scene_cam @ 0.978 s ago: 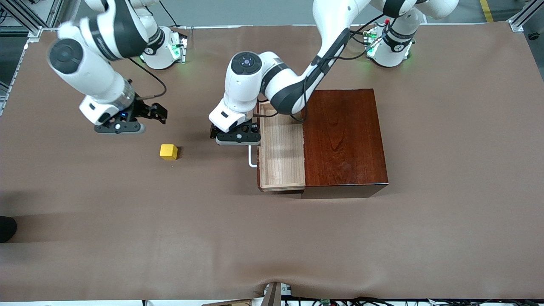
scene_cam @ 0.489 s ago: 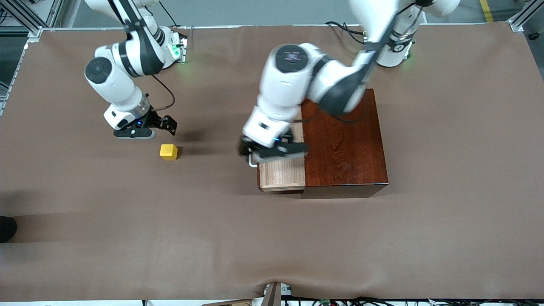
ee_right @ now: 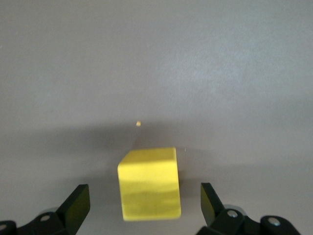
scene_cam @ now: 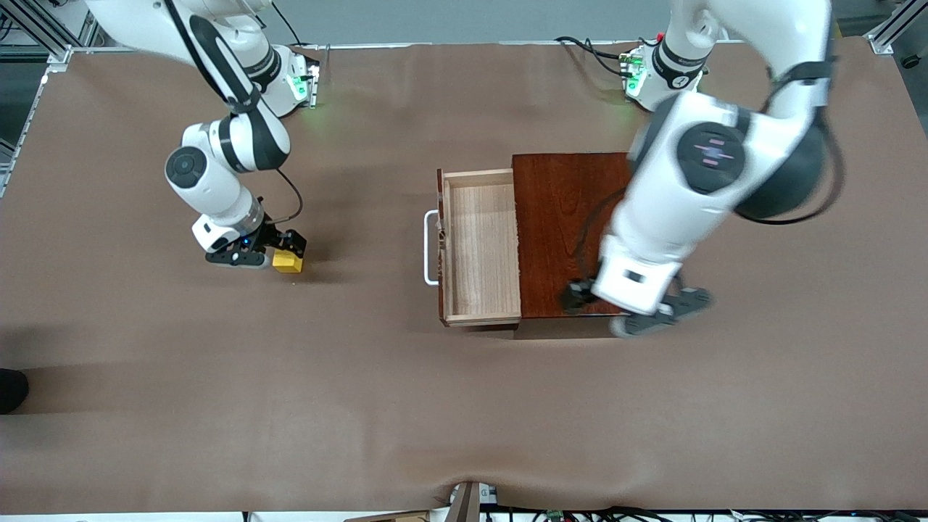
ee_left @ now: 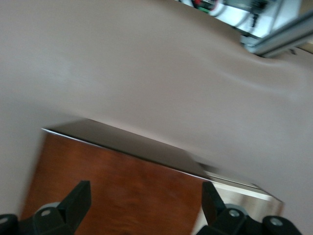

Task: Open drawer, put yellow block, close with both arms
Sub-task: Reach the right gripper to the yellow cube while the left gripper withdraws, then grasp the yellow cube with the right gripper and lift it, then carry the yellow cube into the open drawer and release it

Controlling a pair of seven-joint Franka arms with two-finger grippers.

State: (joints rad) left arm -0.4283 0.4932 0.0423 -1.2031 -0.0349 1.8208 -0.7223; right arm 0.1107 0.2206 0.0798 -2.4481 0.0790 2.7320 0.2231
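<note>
Open drawer [scene_cam: 481, 239], bare wooden interior

Two arms, white glossy shells with black joint bands.
- Right arm [scene_cam: 217, 156]: round black joint cap; thin black cable looping to the wrist; small blue light on the wrist block; black two-finger gripper [scene_cam: 279, 245].
- Left arm [scene_cam: 714, 170]: dark round cap with faint pink marks; black cable along the forearm; black gripper [scene_cam: 638, 308].
- Bases: round, white, green-lit [scene_cam: 656, 72].
</note>
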